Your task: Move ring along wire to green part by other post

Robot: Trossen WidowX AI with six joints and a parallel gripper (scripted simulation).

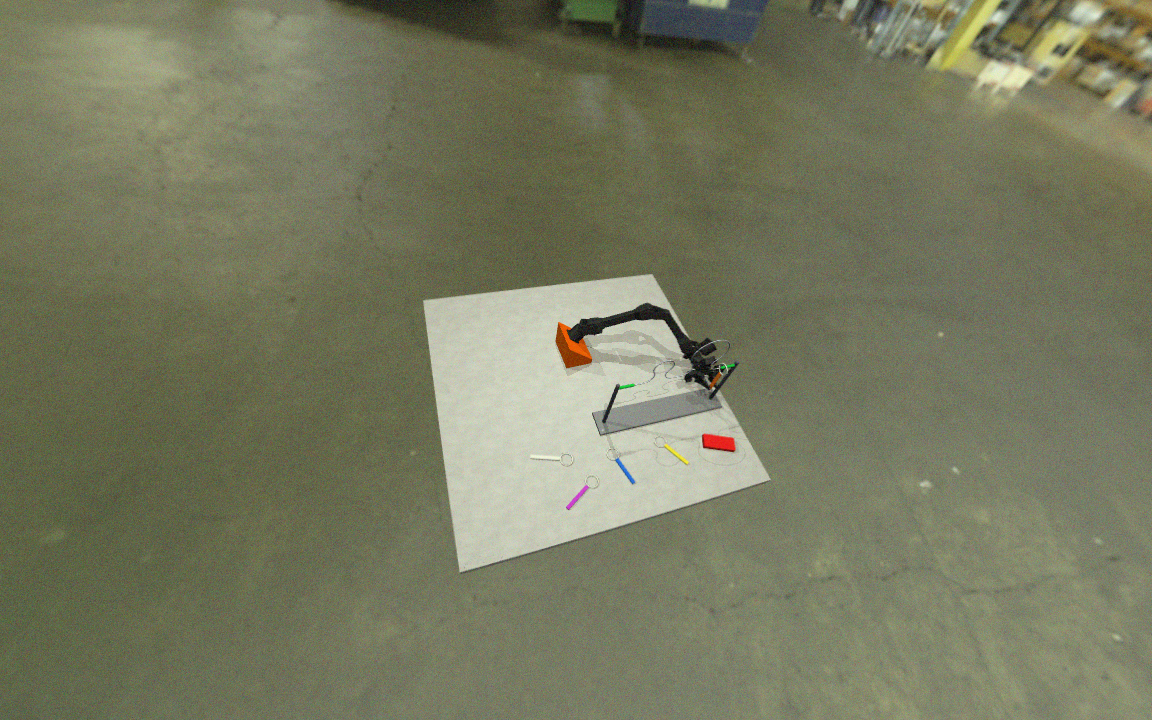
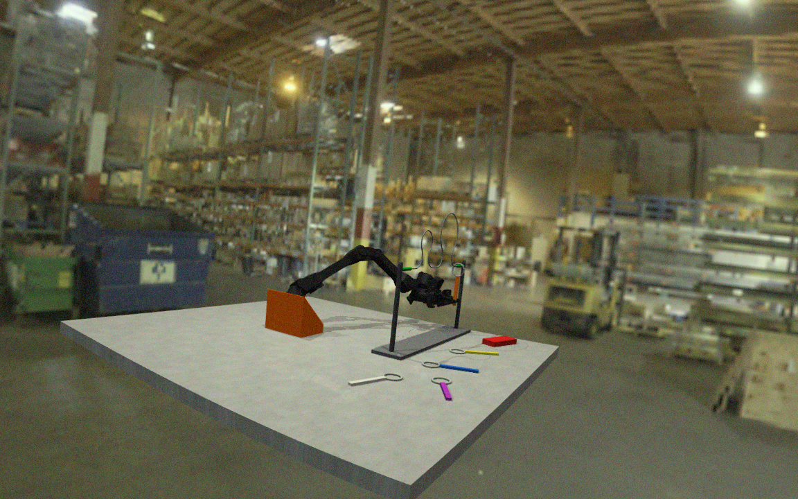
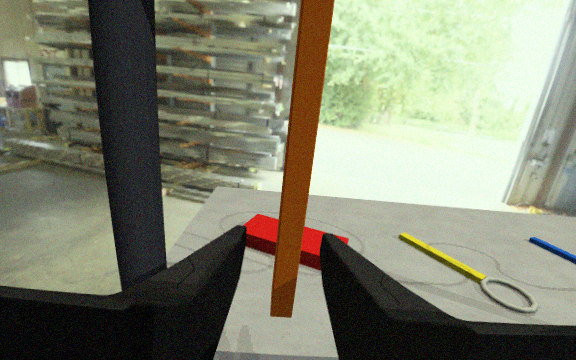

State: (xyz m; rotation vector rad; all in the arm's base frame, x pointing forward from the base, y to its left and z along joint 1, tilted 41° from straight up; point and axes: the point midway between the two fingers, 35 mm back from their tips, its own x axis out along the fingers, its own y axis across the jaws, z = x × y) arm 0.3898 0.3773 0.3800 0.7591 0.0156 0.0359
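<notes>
The orange handle (image 1: 715, 380) (image 2: 456, 286) (image 3: 304, 115) hangs down from its ring (image 2: 454, 270), which is around the green part of the wire by the far-right post (image 1: 724, 382) (image 2: 458, 317) (image 3: 129, 125). The ring is out of the wrist view. My gripper (image 2: 454, 302) (image 3: 283, 239) is partly open. Its fingers stand on either side of the handle's lower part, with a gap showing on both sides in the wrist view. The other green part (image 1: 626, 386) (image 2: 407, 268) is at the other post (image 1: 610, 404) (image 2: 395, 310). The thin grey wire loops above my gripper between them.
A red block (image 1: 718, 442) (image 2: 499, 341) (image 3: 263, 234) lies beyond the stand's base (image 1: 652, 412). Loose rings with yellow (image 1: 676, 454) (image 3: 440, 256), blue (image 1: 625, 471) (image 2: 458, 368), magenta (image 1: 577, 497) (image 2: 445, 390) and white (image 1: 545, 457) (image 2: 365, 380) handles lie on the table.
</notes>
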